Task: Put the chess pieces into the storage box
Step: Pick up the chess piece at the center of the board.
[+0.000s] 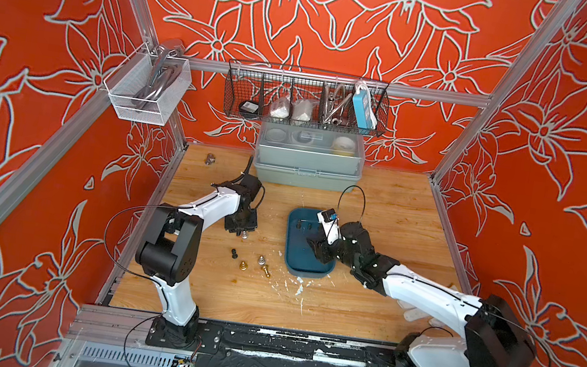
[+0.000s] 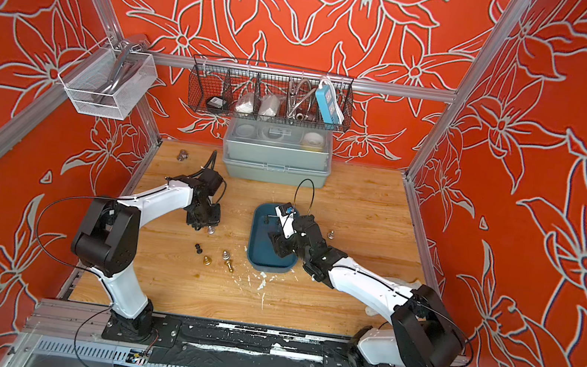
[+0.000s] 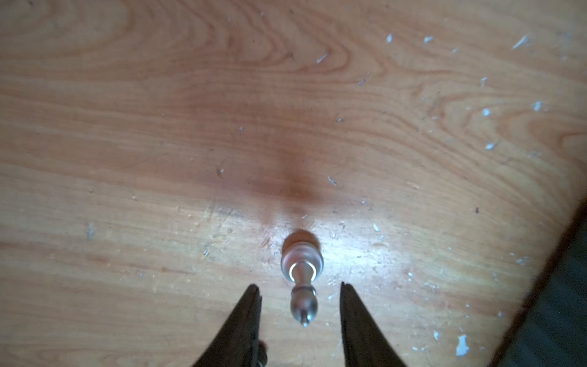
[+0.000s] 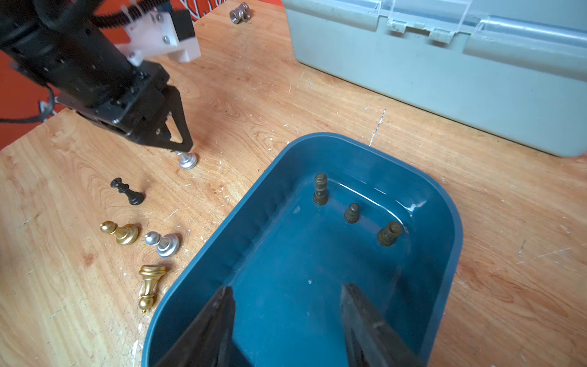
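- The wooden table (image 1: 363,311) is scratched and flecked with white scraps, thickest just in front of the storage box (image 1: 293,254), which sits mid-table.
- Loose chess pieces (image 1: 261,259) sit left of the box. A gold piece (image 4: 149,286) lies on its side nearest, then come a silver pawn (image 4: 163,243) and a gold pawn (image 4: 122,233) side by side, then a black piece (image 4: 128,192).
- The right gripper (image 4: 286,292) hangs over the box's near end, its fingers apart with nothing between them.
- The left gripper (image 3: 300,286) straddles an upright silver piece (image 3: 301,267) on the table, its fingers spread to either side with a gap showing.
- Three dark pieces (image 4: 352,213) stand at the box's far end.
- At the back sit a grey-green lidded box (image 1: 307,171) and a metal fitting (image 1: 210,159).
- Above them a black wire basket (image 1: 306,96) hangs on the orange-red flowered wall (image 1: 347,12).
- A second silver piece (image 2: 331,233), right of the box, shows in a top view only.
- From above, the right arm covers much of the box, and the basket's contents are hard to make out.
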